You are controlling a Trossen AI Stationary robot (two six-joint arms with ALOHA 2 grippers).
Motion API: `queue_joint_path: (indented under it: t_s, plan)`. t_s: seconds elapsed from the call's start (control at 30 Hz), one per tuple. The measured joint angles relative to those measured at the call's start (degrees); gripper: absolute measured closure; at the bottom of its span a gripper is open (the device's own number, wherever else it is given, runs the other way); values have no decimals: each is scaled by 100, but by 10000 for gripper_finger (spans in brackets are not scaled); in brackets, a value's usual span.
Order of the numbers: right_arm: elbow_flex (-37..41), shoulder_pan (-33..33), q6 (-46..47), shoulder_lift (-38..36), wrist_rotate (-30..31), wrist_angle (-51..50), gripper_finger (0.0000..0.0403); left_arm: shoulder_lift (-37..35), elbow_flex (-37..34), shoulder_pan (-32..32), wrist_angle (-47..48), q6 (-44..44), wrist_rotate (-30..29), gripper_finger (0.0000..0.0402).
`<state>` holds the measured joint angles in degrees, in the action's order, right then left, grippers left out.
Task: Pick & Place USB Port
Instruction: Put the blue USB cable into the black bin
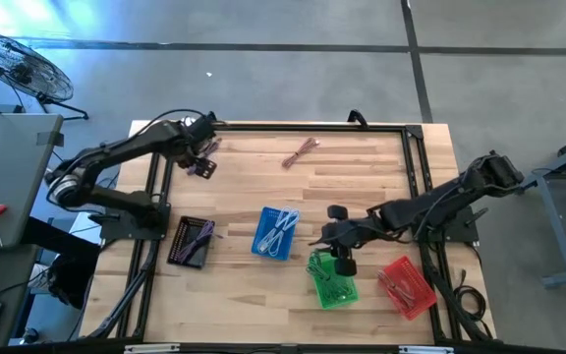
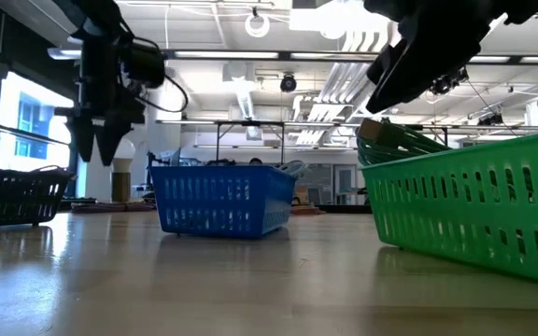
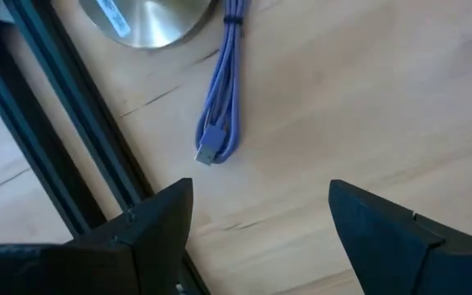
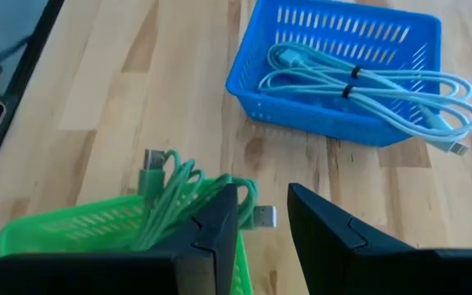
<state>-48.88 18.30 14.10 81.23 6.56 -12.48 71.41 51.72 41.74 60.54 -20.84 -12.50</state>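
Note:
A purple USB cable (image 3: pixel 220 106), bundled, lies flat on the wood table at the far left, its plug (image 3: pixel 207 154) free. My left gripper (image 3: pixel 260 213) hangs open above it, also seen in the high view as my left gripper (image 1: pixel 202 157), with nothing between its fingers. My right gripper (image 4: pixel 264 197) is over the green basket (image 4: pixel 56 238) near the table's front, part open above a coiled green USB cable (image 4: pixel 170 201). The blue basket (image 4: pixel 334 65) beyond it holds a pale blue cable (image 4: pixel 367 82). My right gripper holds nothing between its two fingers, slanting down from the table's right. A silver plug (image 4: pixel 265 215) shows through the gap between them. The coils (image 4: pixel 166 188) bulge out past one finger, resting in the green basket.
A black basket (image 1: pixel 191 241) with a purple cable stands at the near left and a red basket (image 1: pixel 406 287) at the near right. A pink cable (image 1: pixel 303 150) lies at the far middle. The black table frame (image 3: pixel 72 139) runs close beside the purple cable.

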Motion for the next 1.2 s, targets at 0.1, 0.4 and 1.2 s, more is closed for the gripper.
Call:
queue_joint_path:
  t_s: [0.1,0.4,1.2]
  plan:
    - [0,-74,-153,0,-97,-75,302,408,-2,2,-116,0,-8,122]
    - [0,-138,-263,-2,-93,-373,302,1407,-2,32,-312,0,-315,122]
    - [0,-146,-307,-2,-54,-309,302,1735,-4,741,-866,1,-133,122]
